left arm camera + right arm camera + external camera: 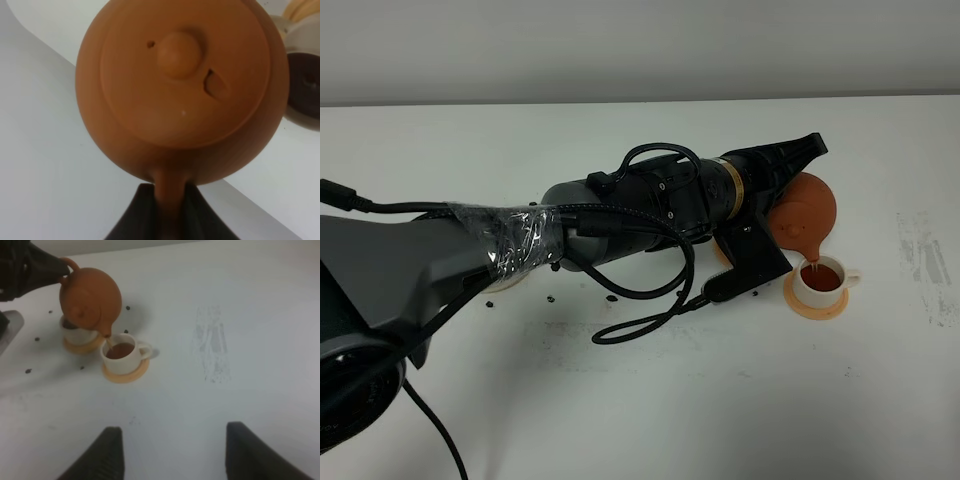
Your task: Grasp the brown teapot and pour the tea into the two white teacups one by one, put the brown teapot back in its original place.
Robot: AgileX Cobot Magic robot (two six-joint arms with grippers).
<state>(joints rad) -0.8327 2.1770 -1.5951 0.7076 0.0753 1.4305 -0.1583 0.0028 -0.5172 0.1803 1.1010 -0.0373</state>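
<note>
The brown teapot [808, 208] [91, 296] [180, 85] hangs tilted, spout down. A thin stream of tea [108, 342] runs into a white teacup [822, 279] [121, 354] that holds dark tea on an orange coaster [817, 303]. My left gripper [782, 180] [170, 215] reaches across from the left and is shut on the teapot's loop handle. The other white teacup [74, 330] [304, 85] stands on its own coaster just behind the teapot, also with dark liquid; the arm hides it in the high view. My right gripper [172, 455] hovers open over bare table, well short of the cups.
Dark specks [550, 298] dot the table near the cups and under the left arm. A grey smudge [212, 345] [920, 262] marks the table right of the cups. A pale round edge [508, 284] shows under the left arm. Loose cable [640, 320] hangs from the arm.
</note>
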